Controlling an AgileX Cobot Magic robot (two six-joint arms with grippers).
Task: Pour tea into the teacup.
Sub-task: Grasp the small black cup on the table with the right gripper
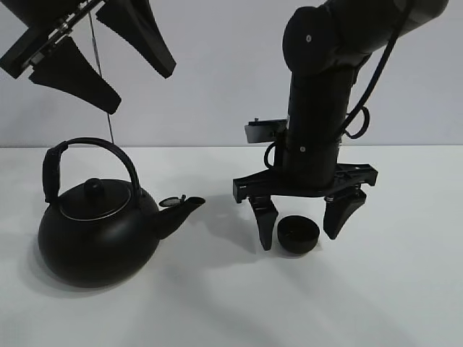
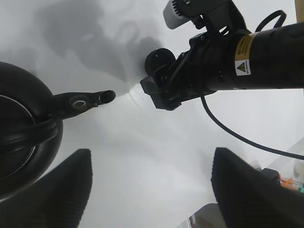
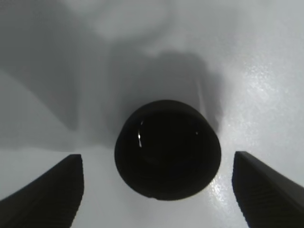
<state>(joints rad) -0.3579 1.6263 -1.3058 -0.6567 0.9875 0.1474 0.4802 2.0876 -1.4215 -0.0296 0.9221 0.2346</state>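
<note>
The small matte-black teacup (image 1: 298,234) stands upright on the white table. My right gripper (image 1: 302,228) is open and low over it, one finger on each side, not touching. The right wrist view shows the teacup (image 3: 167,154) between the two fingertips (image 3: 45,192). The big black kettle (image 1: 98,228) with an arched handle stands at the left, its spout (image 1: 184,210) pointing toward the cup. My left gripper (image 1: 94,58) is open and empty, high above the kettle. The left wrist view shows the kettle (image 2: 21,137), its spout (image 2: 102,98) and the teacup (image 2: 159,59) partly hidden behind the right arm.
The white table (image 1: 217,303) stretches to a white back wall. The right arm (image 2: 237,61) and its cable show in the left wrist view. Some items (image 2: 285,180) lie past the table edge there.
</note>
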